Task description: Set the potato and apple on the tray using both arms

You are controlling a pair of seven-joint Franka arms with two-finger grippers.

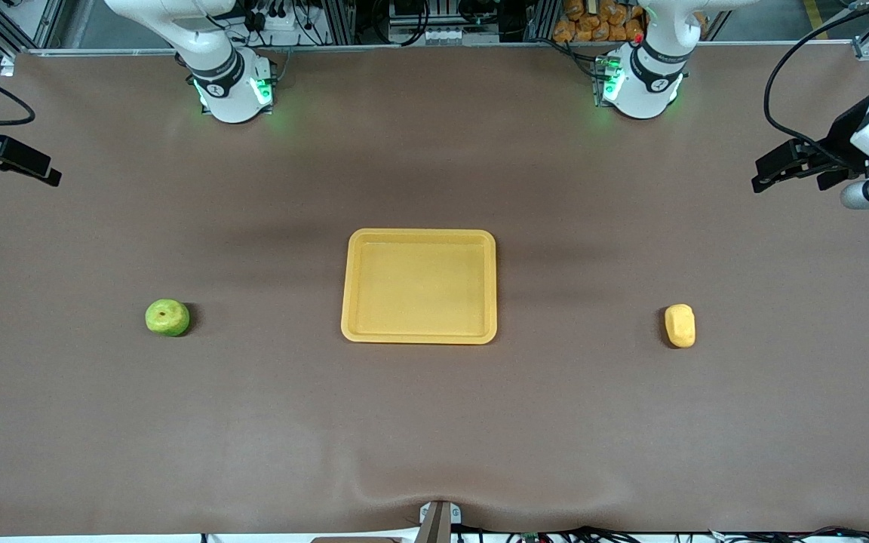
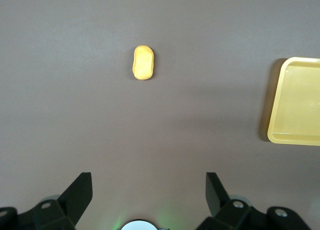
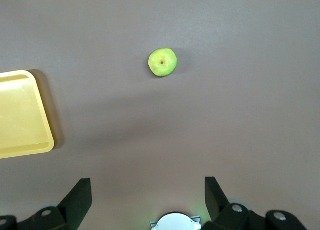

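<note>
Both black two-finger grippers are spread wide with nothing between the fingers. The left gripper (image 2: 149, 197) hangs high over the bare brown table (image 1: 434, 422) at the left arm's end, and the right gripper (image 3: 148, 197) does the same at the right arm's end.

Under the left one sits the small oblong yellow-orange potato (image 1: 680, 325), well apart from the flat rectangular yellow-orange plastic tray (image 1: 419, 338) in the middle. The round green apple (image 1: 167, 317) with the brown stem dimple lies toward the right arm's end, about as near the front camera as the potato.

Both look light and firm, probably plastic, though that's hard to tell from up here. I'd pinch the potato across its short width; the apple's smooth round sides could roll or slip, so squeeze at its widest part.
</note>
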